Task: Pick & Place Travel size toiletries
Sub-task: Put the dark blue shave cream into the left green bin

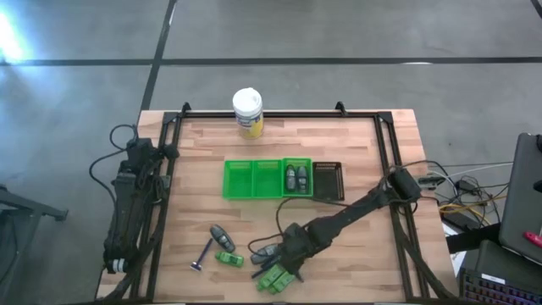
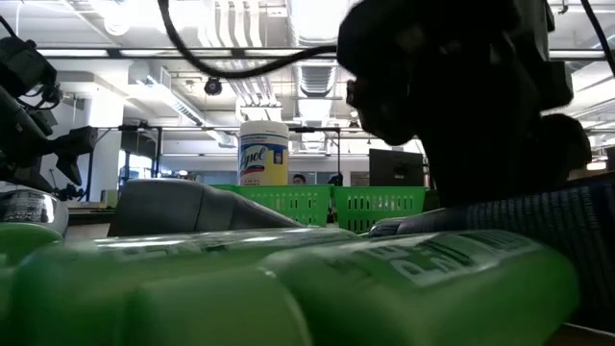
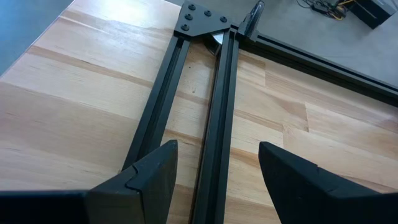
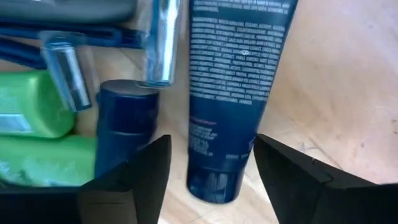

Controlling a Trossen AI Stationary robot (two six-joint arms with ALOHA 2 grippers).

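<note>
At the table's left edge the left arm lies folded along the black frame rail [image 3: 214, 93], its left gripper [image 3: 217, 177] idle with fingers spread apart over the rail and nothing between them; moving right across the wooden table [image 1: 373, 254], a thin dark razor [image 1: 203, 256] lies near the front edge, beside it a dark grey bottle [image 1: 223, 237] and just in front of that a single green bottle [image 1: 229, 258]; behind these, toward the table's middle, sits the green compartment tray [image 1: 254, 179], whose rightmost green compartment holds two dark bottles [image 1: 295, 176], with a dark tray [image 1: 329, 180] touching its right side; at the back edge stands a white-lidded jar [image 1: 247, 113] with a yellow label; further right the right arm reaches diagonally down to the front pile of toiletries, where the right gripper [image 4: 211, 177] hovers low with its fingers wide apart, holding nothing; between those fingers lies a dark blue tube [image 4: 233, 93], cap end nearest the camera, with a small dark blue bottle [image 4: 121, 124] just beside it, two green bottles [image 4: 34, 130] next to that, and a blue-handled razor [image 4: 65, 71] lying across the pile; in the high view the green bottles [image 1: 278, 278] show at the front edge under the gripper.
</note>
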